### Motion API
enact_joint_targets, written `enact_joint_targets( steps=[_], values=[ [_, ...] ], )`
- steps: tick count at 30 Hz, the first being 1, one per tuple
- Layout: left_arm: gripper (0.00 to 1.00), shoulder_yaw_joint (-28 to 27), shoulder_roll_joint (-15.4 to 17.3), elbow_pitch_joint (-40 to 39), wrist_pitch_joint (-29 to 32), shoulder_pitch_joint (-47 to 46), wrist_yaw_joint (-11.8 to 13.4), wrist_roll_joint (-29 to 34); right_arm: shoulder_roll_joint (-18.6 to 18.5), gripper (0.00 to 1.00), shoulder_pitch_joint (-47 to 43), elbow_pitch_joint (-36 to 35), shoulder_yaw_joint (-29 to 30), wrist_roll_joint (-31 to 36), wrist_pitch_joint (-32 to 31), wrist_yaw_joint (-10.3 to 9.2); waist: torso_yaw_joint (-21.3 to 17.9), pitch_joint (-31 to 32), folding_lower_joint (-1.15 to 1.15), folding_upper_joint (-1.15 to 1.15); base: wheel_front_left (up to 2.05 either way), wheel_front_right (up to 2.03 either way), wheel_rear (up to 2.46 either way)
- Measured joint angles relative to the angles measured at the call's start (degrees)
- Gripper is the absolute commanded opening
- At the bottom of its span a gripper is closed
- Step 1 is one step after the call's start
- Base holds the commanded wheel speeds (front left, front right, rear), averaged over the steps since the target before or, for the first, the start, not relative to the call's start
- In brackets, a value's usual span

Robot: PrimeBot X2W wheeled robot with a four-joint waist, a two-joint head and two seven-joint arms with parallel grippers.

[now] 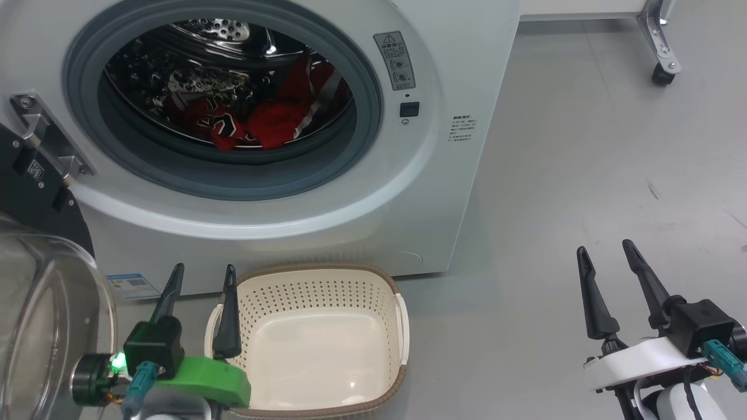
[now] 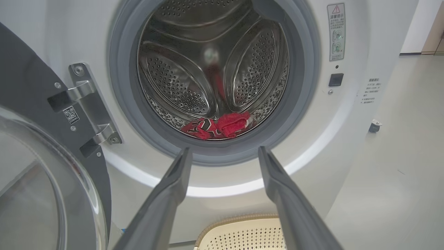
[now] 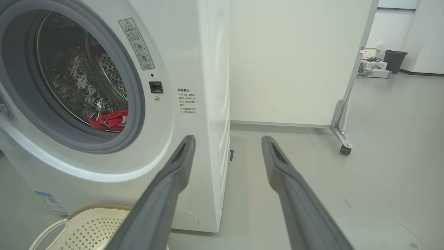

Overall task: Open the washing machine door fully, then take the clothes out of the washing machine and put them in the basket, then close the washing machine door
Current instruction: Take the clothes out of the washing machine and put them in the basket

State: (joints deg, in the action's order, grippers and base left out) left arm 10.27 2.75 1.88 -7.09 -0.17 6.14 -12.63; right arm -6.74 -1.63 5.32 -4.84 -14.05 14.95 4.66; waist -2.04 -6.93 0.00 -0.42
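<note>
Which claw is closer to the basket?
The left. The left claw hangs right by the left edge of the basket. The right claw is far off to its right, above the floor.

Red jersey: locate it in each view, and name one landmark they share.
Head view: red jersey low in the drum, upper left of centre.
Left wrist view: jersey at the drum's bottom, picture centre.
Right wrist view: jersey at left, mid-height, inside the drum.
Shared landmark: warning sticker right of the drum.

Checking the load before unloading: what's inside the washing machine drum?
A red jersey lies crumpled low in the drum, near the front. Whatever its folds cover cannot be seen.
</note>
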Motion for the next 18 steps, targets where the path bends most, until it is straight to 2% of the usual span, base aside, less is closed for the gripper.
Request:
enact_joint_targets(
  steps=[9,18],
  values=[
    [1.00,1.4,-0.1,3.8,3.9,-7.2,-3.0,-1.6,0.2,1.00,1.4,-0.6,-0.7,0.0,0.0,0.33,-1.5,-2.2,0.00,0.00,0.00,0.00,0.00],
    [1.00,2.1,0.4,10.0,11.3,-17.5,-5.7,-2.9,0.9,1.00,3.8,-1.7,-1.0,-0.4,0.0,0.59,-4.3,-6.4,0.00,0.00,0.00,0.00,0.00]
  ],
)
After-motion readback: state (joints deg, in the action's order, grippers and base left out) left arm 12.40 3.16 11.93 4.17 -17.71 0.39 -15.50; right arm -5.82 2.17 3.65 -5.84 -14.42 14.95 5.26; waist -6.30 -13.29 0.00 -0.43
